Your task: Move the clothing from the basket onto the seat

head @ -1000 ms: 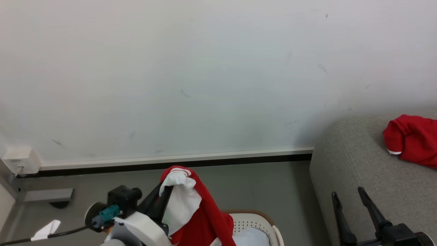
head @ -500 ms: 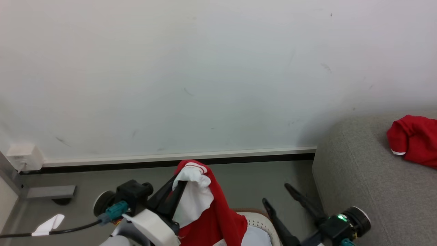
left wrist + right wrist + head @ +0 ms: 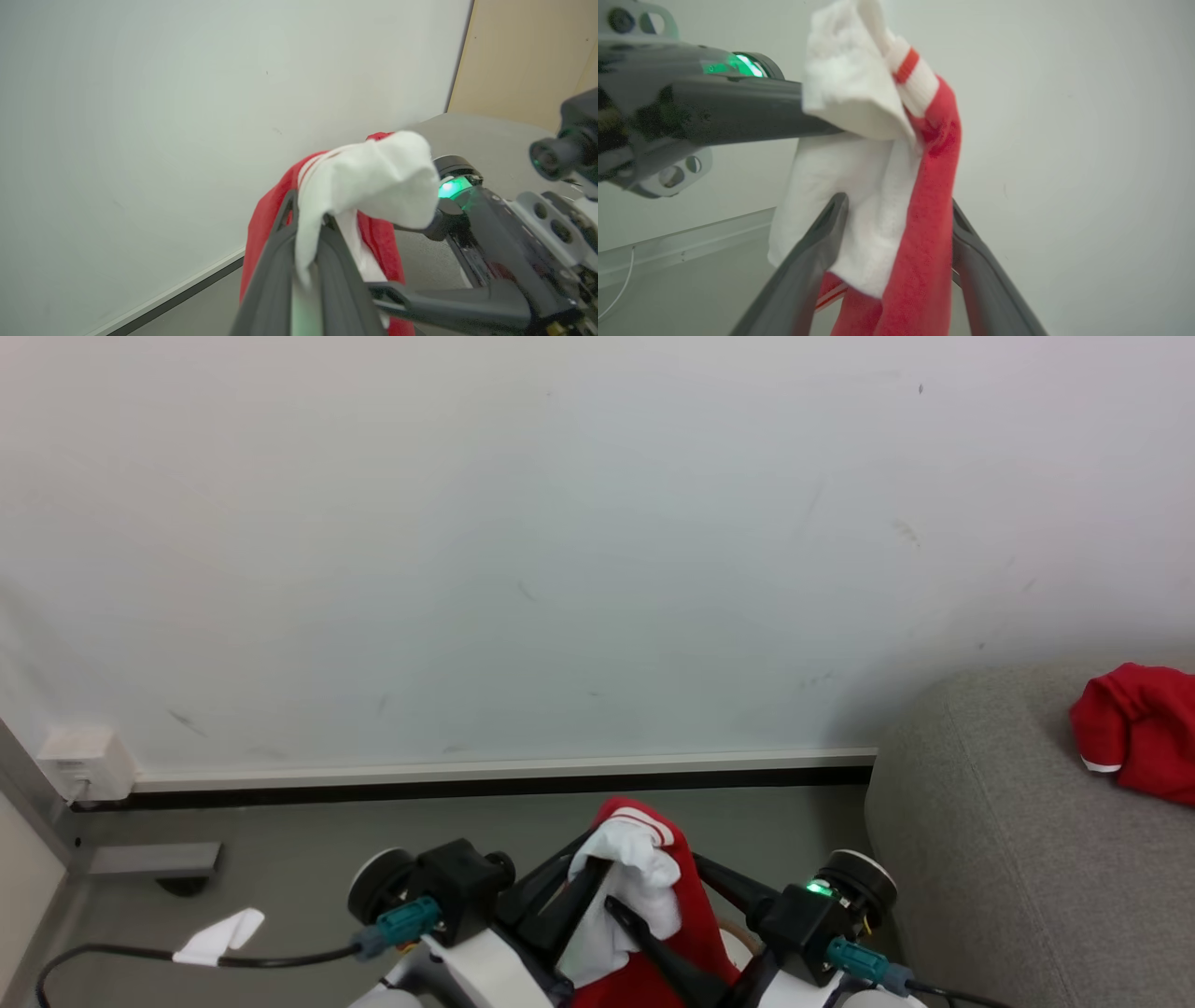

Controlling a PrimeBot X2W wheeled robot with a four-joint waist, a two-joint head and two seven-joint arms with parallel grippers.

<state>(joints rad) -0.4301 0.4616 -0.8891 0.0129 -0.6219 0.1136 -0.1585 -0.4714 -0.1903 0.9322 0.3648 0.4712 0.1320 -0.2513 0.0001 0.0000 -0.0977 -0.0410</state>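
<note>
Between the right gripper's (image 3: 896, 201) fingers (image 3: 803, 270), clothing (image 3: 924, 233) hangs from the left gripper (image 3: 306, 219).

A red-and-white garment (image 3: 635, 868) hangs bunched above the floor; another red garment (image 3: 1134, 733) lies crumpled on the grey seat (image 3: 980, 859).

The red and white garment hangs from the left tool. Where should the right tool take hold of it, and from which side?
Probably best to grip the hanging fold of the garment just below the shut left tool, coming from the robot's right. The cloth hangs straight there, and the open right tool straddles it.
</note>
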